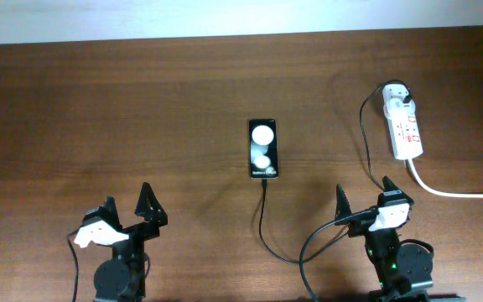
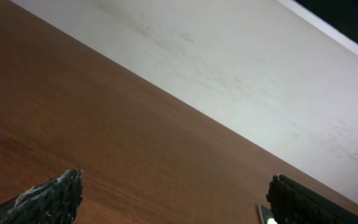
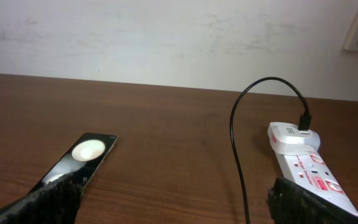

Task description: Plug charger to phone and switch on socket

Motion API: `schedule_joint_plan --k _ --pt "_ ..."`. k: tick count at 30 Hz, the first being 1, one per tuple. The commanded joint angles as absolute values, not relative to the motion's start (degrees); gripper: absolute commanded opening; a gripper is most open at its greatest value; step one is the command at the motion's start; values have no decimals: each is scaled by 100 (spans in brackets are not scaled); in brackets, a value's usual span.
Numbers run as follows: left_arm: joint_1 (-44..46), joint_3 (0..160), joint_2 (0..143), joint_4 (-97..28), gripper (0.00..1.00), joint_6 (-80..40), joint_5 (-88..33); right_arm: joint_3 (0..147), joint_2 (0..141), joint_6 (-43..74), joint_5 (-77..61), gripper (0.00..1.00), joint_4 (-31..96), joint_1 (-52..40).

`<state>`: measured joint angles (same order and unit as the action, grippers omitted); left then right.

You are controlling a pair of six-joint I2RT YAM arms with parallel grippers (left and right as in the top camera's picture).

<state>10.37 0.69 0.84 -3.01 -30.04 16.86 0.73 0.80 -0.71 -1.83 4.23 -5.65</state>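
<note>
As seen from overhead, both arms sit at the near edge of the table [image 1: 57, 109], well apart.

Left gripper [image 1: 124, 216]: fingers spread wide, nothing held. Its wrist view gives the two dark fingertips [image 2: 50, 196], mostly bare wood between them and a pale wall [image 2: 260, 74] beyond. Of the task's things, only a corner of the phone appears there, at the lower right.

Right gripper [image 1: 366, 200]: also spread wide and empty.

The charger [image 1: 261, 220] runs as a thin black cable from the phone's near short edge toward the near side. It bends right and reaches the right gripper, where the arm hides part of it and the run is hard to trace. In the right wrist view the cable lies on the table between the fingers, nearer the right one, and is not clamped.

The phone [image 1: 263, 148] lies flat at mid-table, face up, with two white spots showing. Overhead the cable meets its near edge, but whether the tip is seated is too small to tell. In the right wrist view a fingertip cuts off that end.

The socket [image 1: 403, 126] lies at far right. The plug adapter [image 1: 397, 95] sits in its far end, and both the right wrist view and the overhead view show the cable arching up into it. Red marks show on its face, but the switch position is unreadable.

The thick white cord [image 1: 451, 191] leaves the strip's near end and exits the frame at right.
</note>
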Motion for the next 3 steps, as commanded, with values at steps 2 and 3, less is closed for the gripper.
schedule_joint_plan --k 2,3 --pt "1022 49 62 -318 99 -2993 1669 32 19 -108 -239 99 429 -521" --pt "1022 49 62 -318 99 -2993 1667 32 19 -108 -237 99 429 -521"
